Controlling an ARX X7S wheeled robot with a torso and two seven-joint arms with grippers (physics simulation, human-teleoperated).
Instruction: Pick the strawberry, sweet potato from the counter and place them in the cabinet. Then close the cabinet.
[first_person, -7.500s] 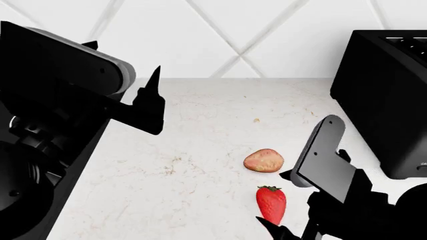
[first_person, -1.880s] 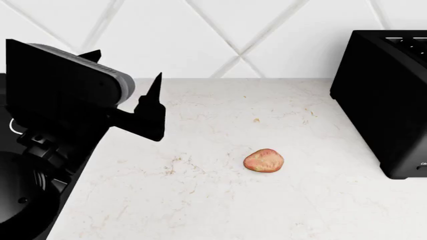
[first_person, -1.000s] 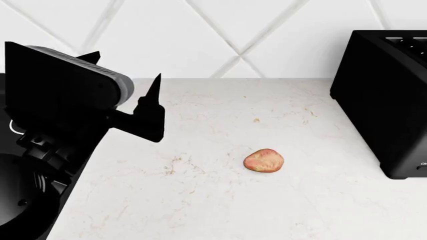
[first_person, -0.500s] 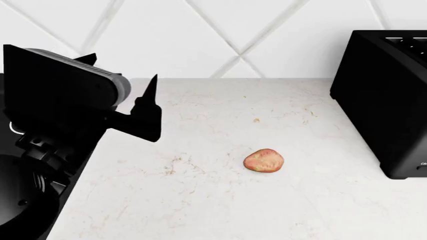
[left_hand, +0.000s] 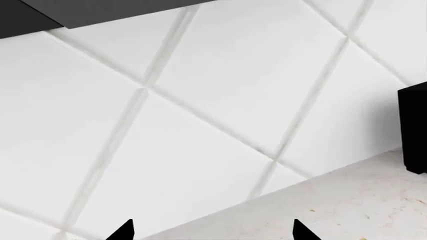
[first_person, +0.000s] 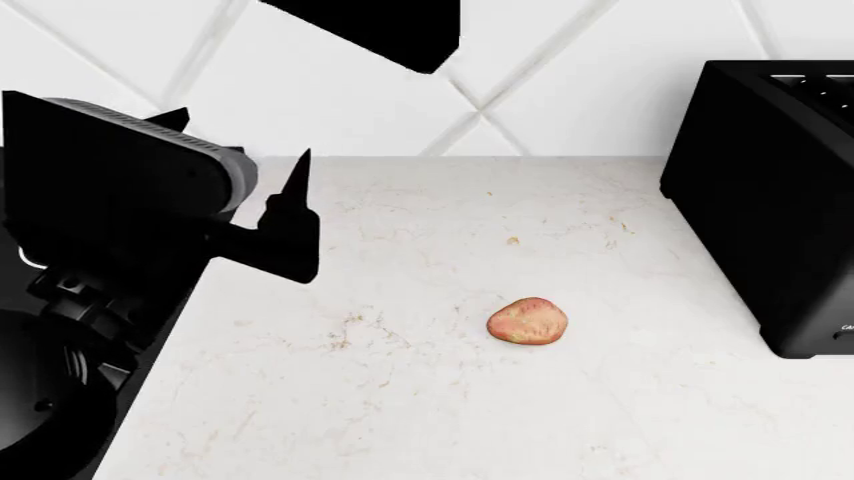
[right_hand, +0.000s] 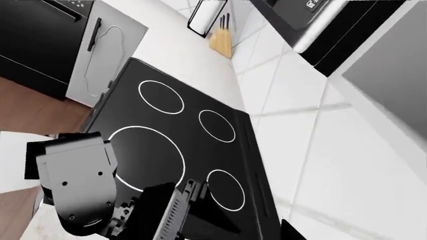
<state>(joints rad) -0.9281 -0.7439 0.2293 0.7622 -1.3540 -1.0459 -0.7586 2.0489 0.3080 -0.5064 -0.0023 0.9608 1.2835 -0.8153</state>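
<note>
Sweet potato (first_person: 527, 321) lies alone on the counter (first_person: 400, 400), 9 o'clock of the toaster (first_person: 774, 200). Strawberry not visible. Left gripper (first_person: 274, 225) idle, jaws apart. Right gripper's jaws: cannot tell. Cabinet in view.

Black toaster (first_person: 774, 200) at right; stovetop (right_hand: 180, 145); knife block (right_hand: 220, 42) beyond.

Small lumpy tan-orange sweet potato (first_person: 527, 321) with pinkish-red blotches, lying on its side, alone and untouched. Rests on the wide flat white stone-look counter (first_person: 400, 400) with faint brownish veins and specks, a little right of the middle in the head view. Red strawberry visible in no view.
</note>
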